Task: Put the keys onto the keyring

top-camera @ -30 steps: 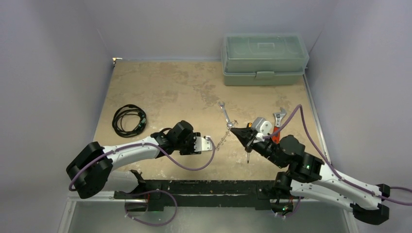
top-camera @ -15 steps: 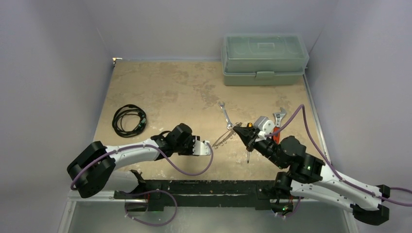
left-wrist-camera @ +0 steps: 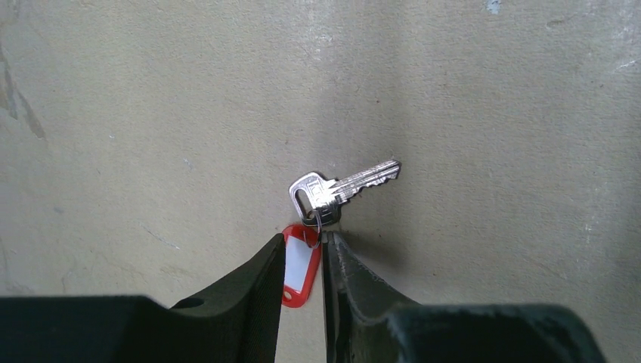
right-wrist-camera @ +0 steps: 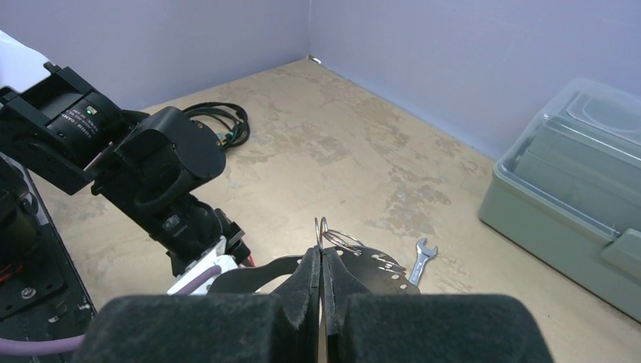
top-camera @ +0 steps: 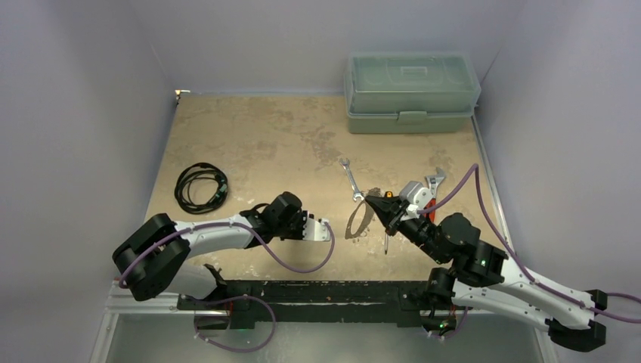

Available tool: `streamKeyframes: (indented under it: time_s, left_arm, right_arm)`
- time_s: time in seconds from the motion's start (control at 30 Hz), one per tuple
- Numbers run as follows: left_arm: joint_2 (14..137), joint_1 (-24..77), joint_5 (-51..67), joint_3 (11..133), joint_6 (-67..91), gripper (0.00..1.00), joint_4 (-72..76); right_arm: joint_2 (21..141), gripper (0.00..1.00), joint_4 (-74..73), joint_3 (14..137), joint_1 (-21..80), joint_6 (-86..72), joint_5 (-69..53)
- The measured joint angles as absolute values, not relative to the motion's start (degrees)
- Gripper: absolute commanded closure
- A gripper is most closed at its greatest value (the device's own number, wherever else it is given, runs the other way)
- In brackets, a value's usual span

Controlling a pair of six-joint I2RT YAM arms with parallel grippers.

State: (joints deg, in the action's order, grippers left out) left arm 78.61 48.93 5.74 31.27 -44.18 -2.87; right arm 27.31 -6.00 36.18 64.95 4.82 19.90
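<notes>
The key (left-wrist-camera: 342, 189) is found flat just above the left gripper (left-wrist-camera: 306, 240) at frame centre, blade aimed upper right. Its red tag (left-wrist-camera: 299, 266) is flanked by narrowly parted fingers (left-wrist-camera: 253, 283); a firm clamp cannot be confirmed. The keyring (right-wrist-camera: 338, 238) is pinched in the clenched right gripper (right-wrist-camera: 323, 257).

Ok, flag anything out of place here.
One key with a red tag lies on the table by the left gripper, off the keyring, which the right gripper holds pinched. A spanner lies loose beyond it. Nothing looks damaged.
</notes>
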Motion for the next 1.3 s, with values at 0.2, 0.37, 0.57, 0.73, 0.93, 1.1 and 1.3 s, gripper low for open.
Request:
streamKeyframes:
  time_s: [0.2, 0.37, 0.57, 0.73, 0.93, 1.1, 1.3]
  left_arm:
    - [78.87, 48.93, 5.78, 31.29, -44.23, 0.82, -2.66]
    - [79.26, 48.93, 6.20, 31.29, -44.42, 1.00, -2.79]
    - [79.33, 48.88, 6.79, 31.38, -44.64, 1.00, -2.92]
    - [78.85, 48.88, 7.14, 31.40, -44.53, 1.00, -3.62]
    - [76.07, 48.88, 7.70, 31.38, -43.66, 1.00, -5.23]
    - [72.03, 48.84, 8.75, 31.38, -42.54, 1.00, -5.43]
    - [67.79, 48.75, 9.47, 31.38, -41.45, 1.00, -5.52]
  right_arm:
    - [27.31, 1.00, -5.96, 36.05, 64.93, 4.82, 19.90]
    - [27.31, 1.00, -5.93, 36.03, 64.95, 4.82, 19.88]
    - [27.31, 1.00, -5.87, 35.99, 64.95, 4.82, 19.86]
    - [27.31, 1.00, -5.58, 35.99, 64.95, 4.82, 19.86]
    - [27.49, 1.00, -5.56, 35.99, 64.95, 4.82, 19.86]
    - [28.49, 1.00, -5.54, 35.97, 64.95, 4.86, 19.86]
    - [29.71, 1.00, -5.54, 35.97, 64.95, 4.89, 19.84]
